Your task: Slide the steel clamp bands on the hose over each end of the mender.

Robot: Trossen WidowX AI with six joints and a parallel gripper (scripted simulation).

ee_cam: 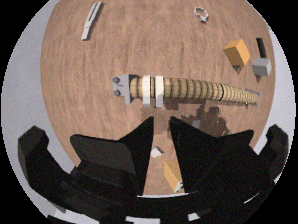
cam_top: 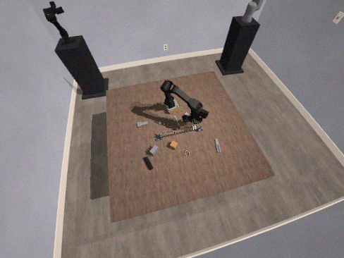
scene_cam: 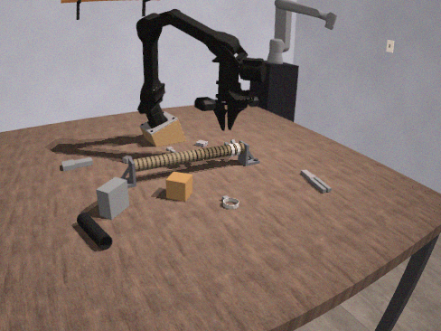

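Note:
A ribbed tan hose (scene_cam: 181, 156) (cam_top: 175, 132) (ee_cam: 200, 88) is held level just above the table between two small grey end stands (scene_cam: 248, 157) (scene_cam: 129, 171). Two steel clamp bands (scene_cam: 234, 148) (ee_cam: 149, 87) sit side by side on it, close to the right-hand stand. The mender inside is hidden. My gripper (scene_cam: 227, 123) (cam_top: 193, 121) (ee_cam: 161, 120) hangs well above the hose, over its banded end and a little behind it. Its fingers point down, stand close together and hold nothing.
In front of the hose are an orange cube (scene_cam: 179, 185) (ee_cam: 236, 54), a grey cube (scene_cam: 112, 197), a black tube (scene_cam: 94, 231) and a loose steel ring (scene_cam: 230, 200) (ee_cam: 201, 14). A grey bar (scene_cam: 315, 181) (ee_cam: 92, 20) lies right, another (scene_cam: 77, 164) left. The arm's base (scene_cam: 163, 131) stands behind.

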